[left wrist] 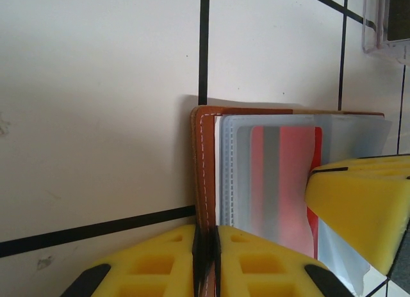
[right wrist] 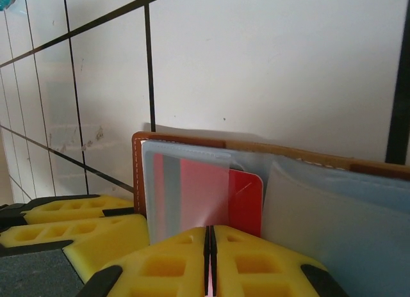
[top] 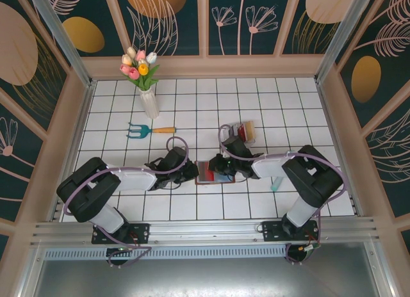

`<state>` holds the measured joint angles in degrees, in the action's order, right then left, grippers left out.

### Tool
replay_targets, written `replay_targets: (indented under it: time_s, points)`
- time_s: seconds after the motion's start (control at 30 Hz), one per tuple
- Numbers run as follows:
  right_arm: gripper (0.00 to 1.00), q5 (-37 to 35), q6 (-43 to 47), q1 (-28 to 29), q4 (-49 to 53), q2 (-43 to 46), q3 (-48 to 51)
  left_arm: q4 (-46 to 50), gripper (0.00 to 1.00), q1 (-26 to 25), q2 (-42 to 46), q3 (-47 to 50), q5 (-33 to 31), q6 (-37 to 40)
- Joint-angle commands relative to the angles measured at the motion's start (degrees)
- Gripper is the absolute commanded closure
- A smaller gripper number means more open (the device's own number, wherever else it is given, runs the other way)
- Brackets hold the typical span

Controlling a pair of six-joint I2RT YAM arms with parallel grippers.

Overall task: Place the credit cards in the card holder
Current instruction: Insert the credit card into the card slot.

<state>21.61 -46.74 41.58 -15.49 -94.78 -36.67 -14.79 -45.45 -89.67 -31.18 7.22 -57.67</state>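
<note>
Here, stitched leather wallet [left wrist: 205, 175] holds red card [right wrist: 246, 204]

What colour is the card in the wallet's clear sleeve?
Red. The red card shows best in the right wrist view.

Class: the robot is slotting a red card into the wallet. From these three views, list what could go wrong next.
The red card lies only partly under the clear sleeve, one corner bare; pushed on by the right gripper, it may snag or buckle the sleeve.
The left gripper pinches just the leather edge of the wallet; that hold might slip and let the wallet slide.
Both grippers sit close together, so they might bump.
</note>
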Motion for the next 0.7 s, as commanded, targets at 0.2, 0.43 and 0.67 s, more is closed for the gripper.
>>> replay_targets:
  time_s: [0.2, 0.43, 0.67]
  points:
    - [0.83, -12.6, 6.1, 1.4, 20.1, 5.1, -6.2, 1.5, 0.85, -0.4, 0.5, 1.0, -0.6, 0.2]
    - [0.80, -9.8, 6.5, 2.2, 19.1, 4.5, -6.1, 1.5, 0.85, -0.4, 0.2, 0.6, -0.4, 0.3]
    - [0.84, -7.6, 5.7, 2.5, 16.7, 1.4, -6.5, 1.4, 0.85, -0.4, 0.0, 0.6, -0.1, 0.4]
